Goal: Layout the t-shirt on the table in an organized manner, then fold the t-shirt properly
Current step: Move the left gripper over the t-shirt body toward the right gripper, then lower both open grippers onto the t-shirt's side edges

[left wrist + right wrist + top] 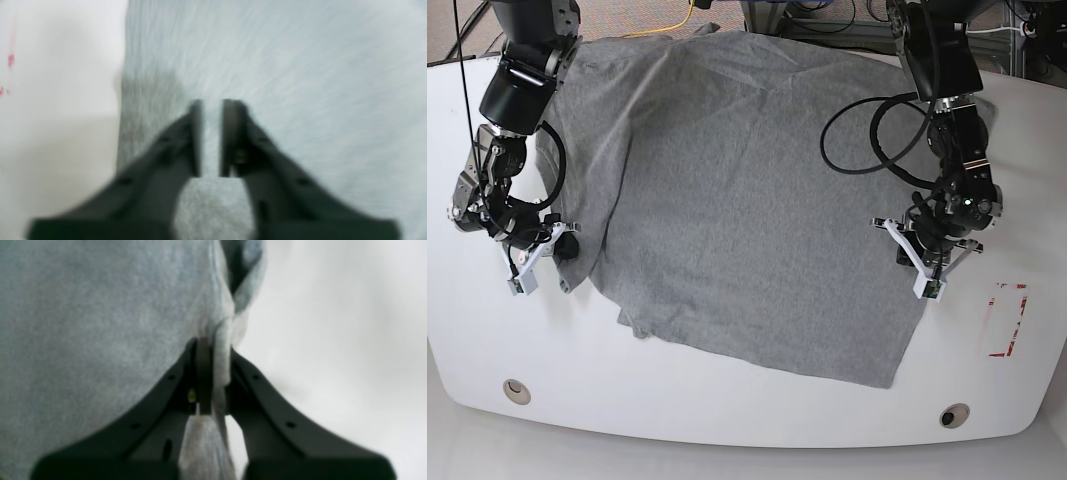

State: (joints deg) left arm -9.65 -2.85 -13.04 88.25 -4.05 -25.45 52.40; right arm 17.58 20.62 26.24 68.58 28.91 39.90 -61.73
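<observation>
Mostly flat grey t-shirt [747,200], right gripper [213,373] pinching it, left gripper [211,136] slightly parted.

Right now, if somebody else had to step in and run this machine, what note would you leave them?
Left gripper: jaws nearly closed over the t-shirt near its edge, a narrow gap showing; whether cloth is pinched is unclear.
Right gripper: shut on a bunched bit of the t-shirt's edge.
The t-shirt lies spread across the white table, mostly flat, with its side by the right gripper rumpled and doubled over.
Done: rough spreading.
Left: smooth that rumpled side and square it up, then do all the folding.
</observation>
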